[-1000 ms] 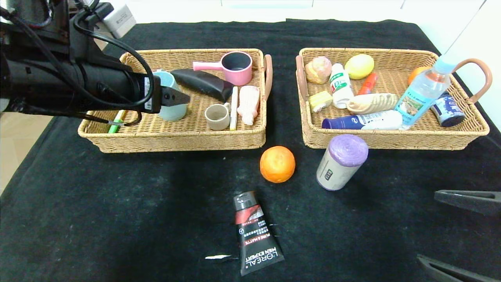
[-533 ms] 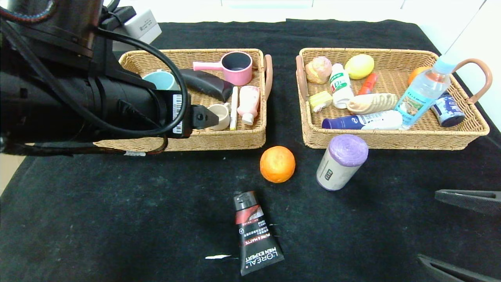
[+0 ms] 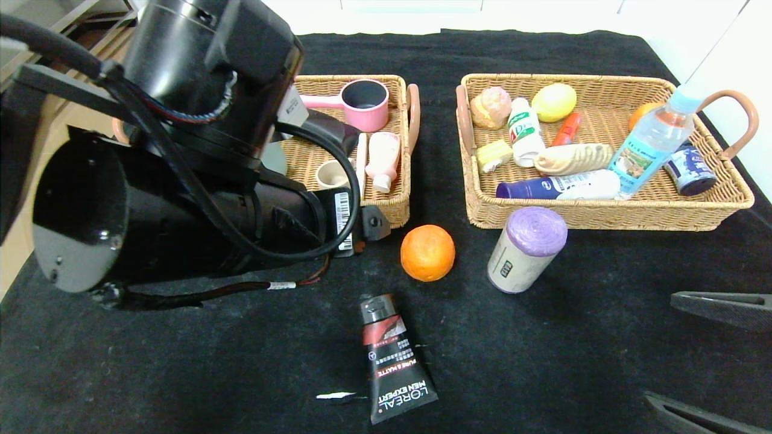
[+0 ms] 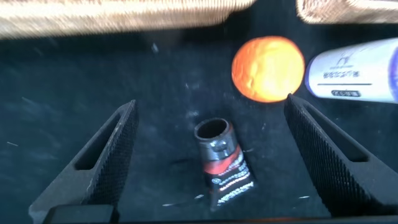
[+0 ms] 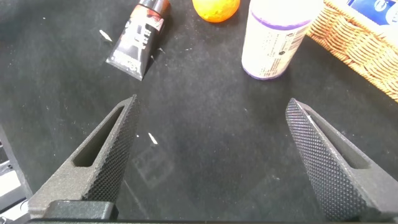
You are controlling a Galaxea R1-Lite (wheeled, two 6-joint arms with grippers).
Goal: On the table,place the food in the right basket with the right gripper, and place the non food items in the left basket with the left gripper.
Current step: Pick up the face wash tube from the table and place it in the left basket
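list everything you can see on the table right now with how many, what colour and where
Round orange fruit: 1, orange, on cloth in front of gap between baskets.
Black squeeze tube: 1, black-red, front centre.
Purple-topped roll: 1, purple-grey, before right basket.
Left wicker basket: 1, tan, holds pink saucepan, beige cup.
Right wicker basket: 1, tan, holds clear water bottle, yellow lemon.
Left claw: open, above tube.
Right claw: open, parked near right.

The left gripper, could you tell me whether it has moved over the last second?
Yes. The left gripper has come out of the left basket, toward the tube on the cloth, jaws open.
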